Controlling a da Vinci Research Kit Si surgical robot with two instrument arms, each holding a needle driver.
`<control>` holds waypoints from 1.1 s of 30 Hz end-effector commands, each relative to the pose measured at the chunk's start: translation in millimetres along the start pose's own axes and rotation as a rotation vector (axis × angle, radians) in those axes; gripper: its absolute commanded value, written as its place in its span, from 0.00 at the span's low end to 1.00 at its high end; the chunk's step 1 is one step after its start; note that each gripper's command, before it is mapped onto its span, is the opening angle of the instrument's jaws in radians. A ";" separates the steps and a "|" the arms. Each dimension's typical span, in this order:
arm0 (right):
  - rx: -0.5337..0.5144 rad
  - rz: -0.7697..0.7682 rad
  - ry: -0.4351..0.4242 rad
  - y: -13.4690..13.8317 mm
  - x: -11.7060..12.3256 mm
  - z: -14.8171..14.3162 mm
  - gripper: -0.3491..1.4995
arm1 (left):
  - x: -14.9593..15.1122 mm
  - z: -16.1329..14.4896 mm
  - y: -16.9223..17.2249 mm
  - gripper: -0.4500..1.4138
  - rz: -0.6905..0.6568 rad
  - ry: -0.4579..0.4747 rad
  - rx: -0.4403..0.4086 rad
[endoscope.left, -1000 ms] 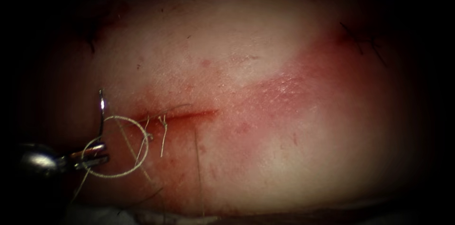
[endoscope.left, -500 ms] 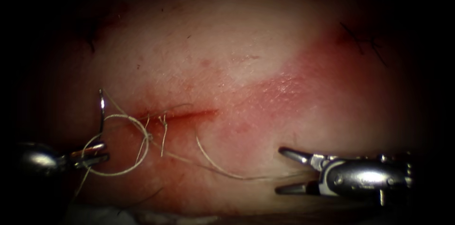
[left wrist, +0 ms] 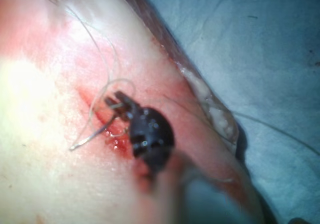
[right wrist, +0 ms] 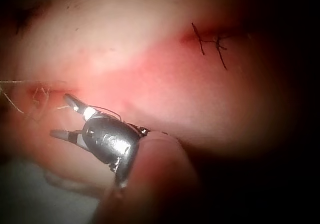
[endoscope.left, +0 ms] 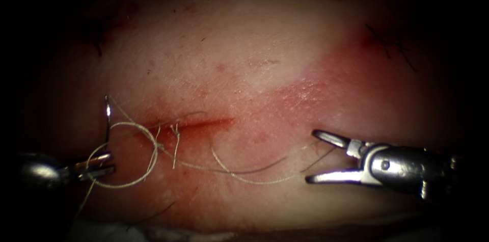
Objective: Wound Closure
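Left tool holds the needle beside the cut; right tool is spread wide and holds nothing.

Endoscope view: the left tool has its jaws pressed together on the needle near its point end, and the needle stands up free of the tissue, at the left end of the cut. The thread makes a loop by these jaws and runs to the right, below the cut, to the right tool, whose jaws are spread, with the thread passing between them, not gripped.
Left wrist view: the left tool pinches the needle over the red fluid; thread curls around it.
Right wrist view: the right tool is open above the tissue, with dark stitches well apart from it.
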 end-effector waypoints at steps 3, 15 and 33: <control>0.052 0.061 0.036 -1.9 -1.1 -3.3 0.99 | -0.6 0.6 0.7 0.00 -0.002 0.001 -0.003; -0.110 0.056 0.106 8.9 3.5 -4.8 0.85 | -0.8 1.5 2.7 0.00 0.011 0.004 -0.007; 0.029 -0.499 -0.071 9.8 -7.4 15.4 0.71 | -1.0 1.6 9.1 0.00 0.029 0.007 -0.057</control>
